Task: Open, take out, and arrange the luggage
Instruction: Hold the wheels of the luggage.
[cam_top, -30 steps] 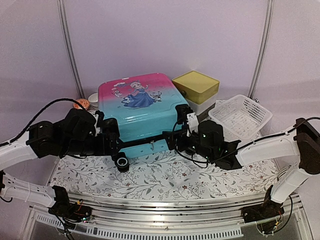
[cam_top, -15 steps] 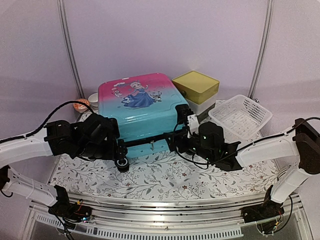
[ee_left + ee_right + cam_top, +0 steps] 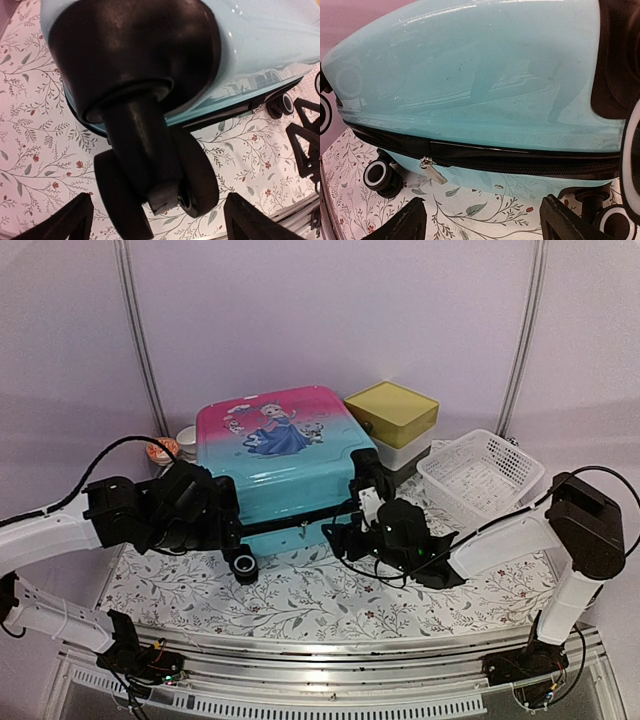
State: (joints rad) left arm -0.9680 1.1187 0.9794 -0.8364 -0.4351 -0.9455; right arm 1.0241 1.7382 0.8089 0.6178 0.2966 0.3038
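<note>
The luggage (image 3: 280, 455) lies flat on the table with its pink-to-turquoise printed shell up and its wheels toward me. It is zipped shut. My left gripper (image 3: 228, 532) is at its near left corner. In the left wrist view my left gripper (image 3: 160, 222) is open, and a black wheel (image 3: 200, 170) hangs between its spread fingers, untouched. My right gripper (image 3: 345, 538) faces the front side. In the right wrist view my right gripper (image 3: 485, 222) is open just below the black zipper band (image 3: 520, 162). The silver zipper pull (image 3: 432, 170) hangs up and to the left of it.
A yellow-topped box (image 3: 392, 412) stands behind the luggage on the right, and a white mesh basket (image 3: 480, 472) sits to its right. A white cup (image 3: 186, 437) and an orange-topped item (image 3: 163, 450) are at the back left. A floral cloth (image 3: 330, 600) covers the table.
My left arm has shifted only slightly, by the luggage's near left wheel. My right gripper has slid left and lower along the front side. Both pairs of jaws have narrowed slightly.
</note>
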